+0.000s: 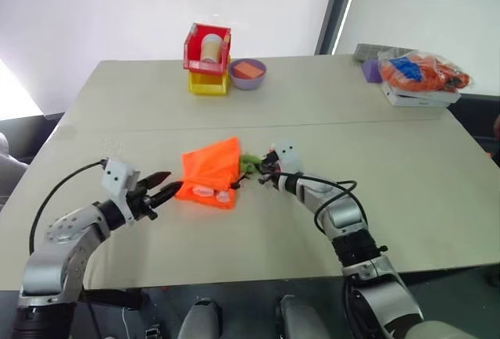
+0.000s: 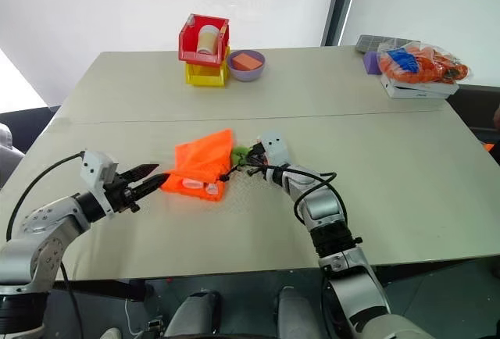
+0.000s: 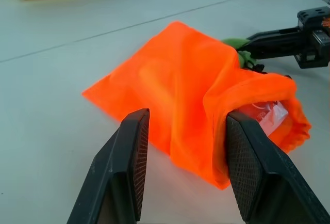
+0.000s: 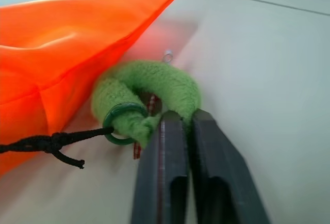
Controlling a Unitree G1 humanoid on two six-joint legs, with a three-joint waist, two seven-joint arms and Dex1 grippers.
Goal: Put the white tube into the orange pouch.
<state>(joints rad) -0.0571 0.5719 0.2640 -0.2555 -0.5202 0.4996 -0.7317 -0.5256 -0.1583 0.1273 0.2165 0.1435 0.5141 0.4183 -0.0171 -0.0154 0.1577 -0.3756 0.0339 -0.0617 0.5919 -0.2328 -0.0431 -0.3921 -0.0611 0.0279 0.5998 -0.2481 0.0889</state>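
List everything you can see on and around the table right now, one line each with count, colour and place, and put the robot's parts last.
Table: one, pale beige, under everything.
Pouch: one, bright orange, lying at the near middle, mouth toward the robot.
White tube: one, white with red marks, showing inside the pouch mouth.
Fuzzy loop: one, green, beside the pouch.
Ring: one, green, on the loop, with a black cord tied to it.
Bins: two, red stacked on yellow, far side; a cream roll sits in the red one.
Bowl: one, purple, next to the bins.
Plastic bag: one, clear with orange and blue items, far right.
Left gripper: black, open, at the pouch's left edge.
Right gripper: black, shut, at the green loop.
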